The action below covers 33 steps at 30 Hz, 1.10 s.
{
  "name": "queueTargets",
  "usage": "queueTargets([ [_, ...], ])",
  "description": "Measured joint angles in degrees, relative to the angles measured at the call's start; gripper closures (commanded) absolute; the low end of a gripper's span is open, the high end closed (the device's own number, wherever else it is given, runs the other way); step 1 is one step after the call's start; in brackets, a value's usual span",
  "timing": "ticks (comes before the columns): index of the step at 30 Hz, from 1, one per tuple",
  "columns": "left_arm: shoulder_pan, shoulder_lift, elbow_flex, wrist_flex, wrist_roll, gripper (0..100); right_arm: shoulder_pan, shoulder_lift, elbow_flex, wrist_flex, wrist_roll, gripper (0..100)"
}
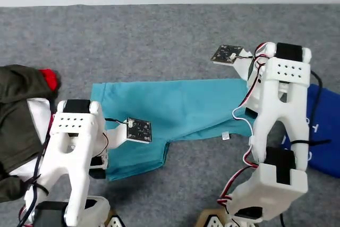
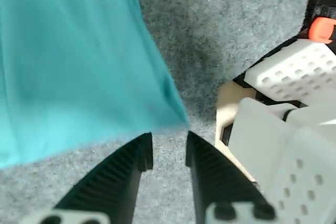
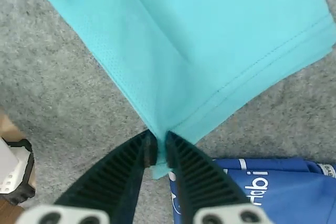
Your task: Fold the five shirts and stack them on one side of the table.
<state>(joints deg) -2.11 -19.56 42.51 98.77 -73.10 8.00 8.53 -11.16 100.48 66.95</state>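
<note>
Where a grey, felt-like worktop (image 1: 159, 35) fills the scene from above, a teal shirt (image 1: 180, 107) lies spread across its middle. The shirt is mostly flat, with one part running toward the near-left and a small white tag (image 1: 225, 136) at its near edge.

The left arm (image 1: 74, 152), white with black motors, stands at the near-left, over the shirt's near-left corner. Its wrist camera shows the left jaws released, with a narrow gap between the two black ribbed fingers (image 2: 123, 174), and they hold nothing. Their tips sit just beside a corner of the teal shirt, above bare grey worktop. Whether they touch the cloth cannot be told.

The right arm (image 1: 276, 126) stands at the right side, over the shirt's right end. Its wrist camera shows the right jaws clenched on the teal shirt, pinching a corner of its hemmed edge so that the cloth fans out from the tips.

A blue shirt (image 3: 262, 190) with white print lies on the worktop just beside those jaws. From above it is partly under the right arm.

At the left edge of the worktop lies a heap of clothes (image 1: 21, 115), dark olive and white with a bit of red. It is near the left arm and close to the teal shirt's left end.
</note>
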Motion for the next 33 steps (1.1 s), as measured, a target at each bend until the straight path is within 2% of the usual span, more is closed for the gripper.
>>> queueTargets([
  [3, 0.0, 0.0, 0.0, 0.0, 0.0, 88, 1.4, -3.0, 0.0, 0.0, -3.6, 75.7],
  [12, 0.0, 0.0, -5.6, 0.0, 0.0, 89, 3.9, -8.0, 0.0, 0.0, -6.9, 76.6],
  [16, -1.1, 0.0, -10.8, 0.0, 0.1, 100, 3.7, -8.0, 0.0, -3.9, -10.9, 87.8],
  [18, -1.1, 0.0, -12.9, 0.0, 1.8, 99, 2.3, -7.1, 0.0, -7.3, -14.2, 95.2],
  [20, -1.1, 0.0, -13.8, -1.1, 5.9, 100, 0.1, -4.8, 0.0, -10.0, -17.1, 99.3],
  [22, -1.1, 0.0, -14.0, -4.2, 12.1, 100, -2.5, -1.4, 0.0, -12.1, -20.3, 98.1],
  [27, -1.1, 0.0, -14.0, -13.1, 32.4, 100, -6.2, 8.2, 0.0, -18.5, -27.4, 99.0],
  [30, -1.1, 0.0, -14.0, -17.6, 43.3, 100, -7.0, 13.3, 0.0, -23.3, -28.9, 99.0],
  [33, -1.1, 0.0, -14.0, -20.6, 49.7, 100, -6.9, 17.8, 0.0, -28.7, -29.3, 99.0],
])
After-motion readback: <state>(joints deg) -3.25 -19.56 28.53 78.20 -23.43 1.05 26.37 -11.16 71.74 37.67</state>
